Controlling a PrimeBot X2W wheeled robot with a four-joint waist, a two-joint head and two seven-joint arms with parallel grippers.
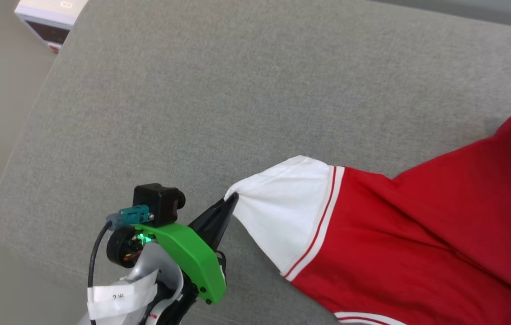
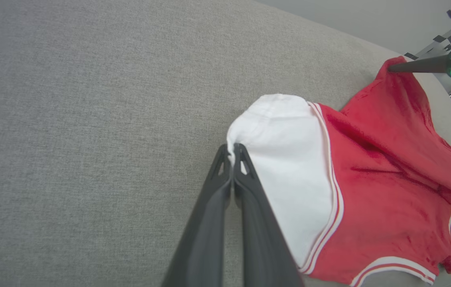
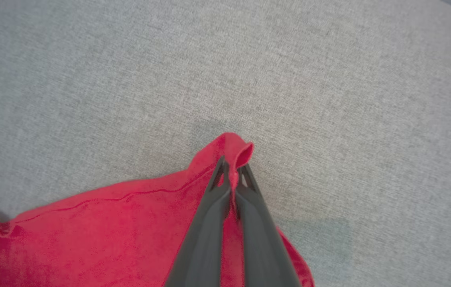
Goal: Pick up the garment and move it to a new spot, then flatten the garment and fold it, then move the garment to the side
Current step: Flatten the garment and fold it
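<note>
Red-and-white garment (image 1: pixel 395 234) lies spread across the grey cushion (image 1: pixel 192 90). Left gripper (image 1: pixel 233 197) is clamped on the white sleeve edge, right gripper (image 3: pixel 232 175) pinched on a red corner. Opposite ends, probably to pull it flat. Right wrist view gives the red fold between the fingers up close; head view gives the sleeve-side stretch.

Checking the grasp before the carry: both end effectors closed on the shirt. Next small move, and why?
Likely raise both arms together slightly. The left end effector is shut on the edge of the white sleeve, the right end effector on a red corner, and the shirt rests on the grey cushion, so both grips look set for the carry.
</note>
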